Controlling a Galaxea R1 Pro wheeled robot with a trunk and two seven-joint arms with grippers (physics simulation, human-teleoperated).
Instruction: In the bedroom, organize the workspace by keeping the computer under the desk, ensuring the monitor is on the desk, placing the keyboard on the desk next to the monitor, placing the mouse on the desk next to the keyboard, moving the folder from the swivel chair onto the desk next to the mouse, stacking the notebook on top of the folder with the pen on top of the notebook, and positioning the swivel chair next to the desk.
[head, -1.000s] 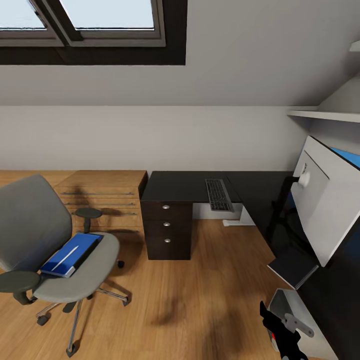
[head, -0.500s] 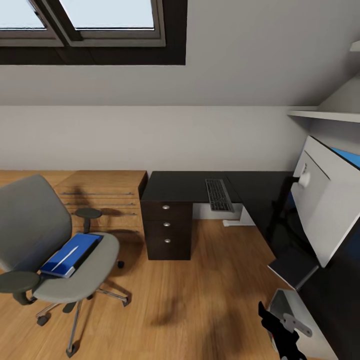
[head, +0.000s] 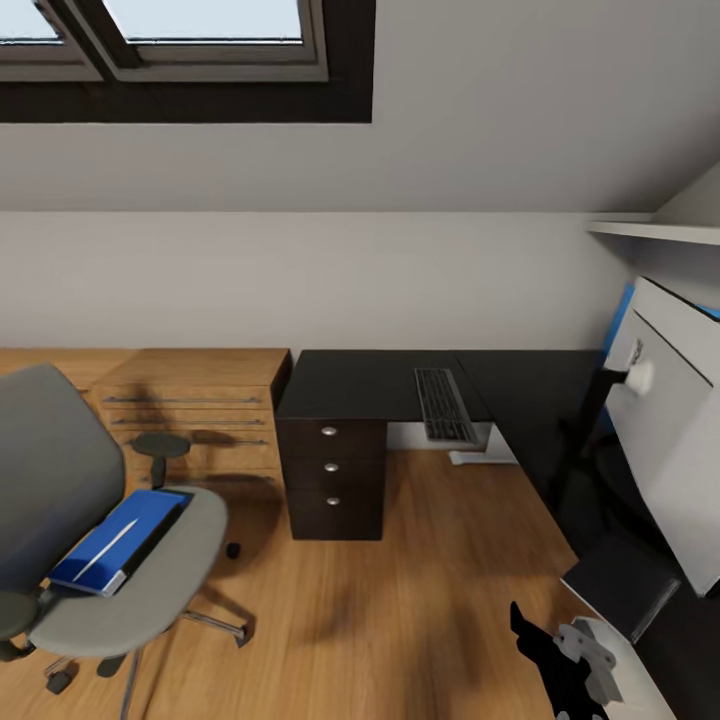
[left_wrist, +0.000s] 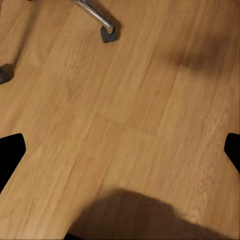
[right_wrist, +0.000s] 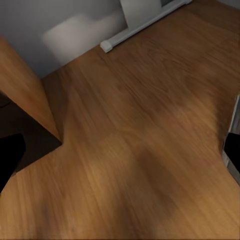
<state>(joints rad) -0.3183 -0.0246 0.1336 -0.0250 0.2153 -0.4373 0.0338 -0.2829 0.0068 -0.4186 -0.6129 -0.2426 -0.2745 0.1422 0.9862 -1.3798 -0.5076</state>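
The grey swivel chair stands at the left on the wood floor, apart from the desk. A bright blue folder lies on its seat with a thin white pen on top. The black L-shaped desk runs along the far wall and down the right side. The black keyboard lies on it near the corner. The monitor stands on the desk's right wing, pale back toward me. My right gripper hangs low by that wing, fingers wide apart over bare floor. My left gripper is open above the floor near a chair castor.
A low light-wood cabinet stands left of the desk's black drawers. The desk's white foot lies on the floor by the wall. A shelf juts out above the monitor. Open wood floor lies between chair and desk.
The whole picture has shifted: the camera moved, so the chair sits further left and lower, and the monitor further right. Nothing in the room has moved.
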